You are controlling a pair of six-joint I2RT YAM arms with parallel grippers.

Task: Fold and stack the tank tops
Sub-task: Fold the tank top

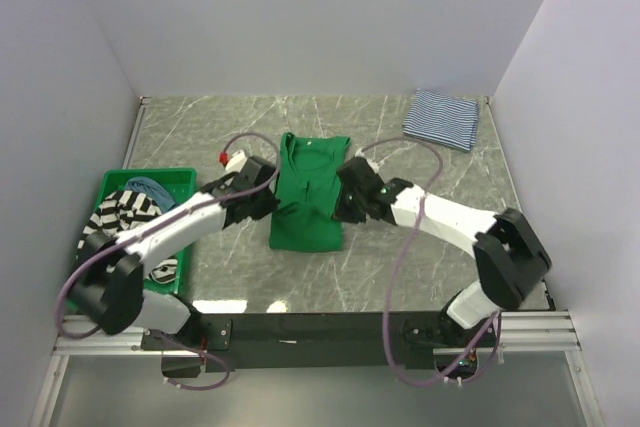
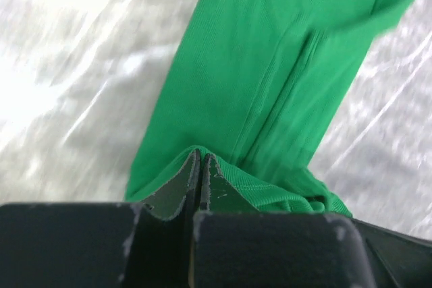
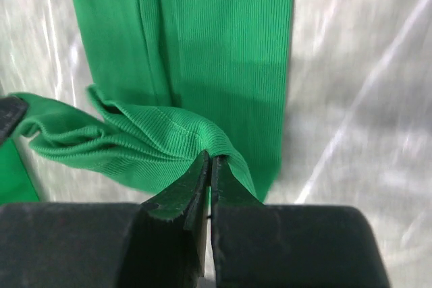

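The green tank top (image 1: 306,195) lies lengthwise at the table's middle, folded into a narrow strip. My left gripper (image 1: 268,199) is shut on its left edge; in the left wrist view (image 2: 201,160) green cloth (image 2: 270,79) drapes over the closed jaws. My right gripper (image 1: 345,205) is shut on its right edge; in the right wrist view (image 3: 210,163) a bunched hem (image 3: 128,139) hangs from the jaws. A folded thin navy-white striped top (image 1: 442,117) lies at the back right. A bold black-white striped top (image 1: 125,212) and a dusty blue one (image 1: 150,187) sit in the bin.
A rigid green plastic bin (image 1: 175,179) stands at the left side of the marble table. White walls close in the back and both sides. Purple cables loop over both arms.
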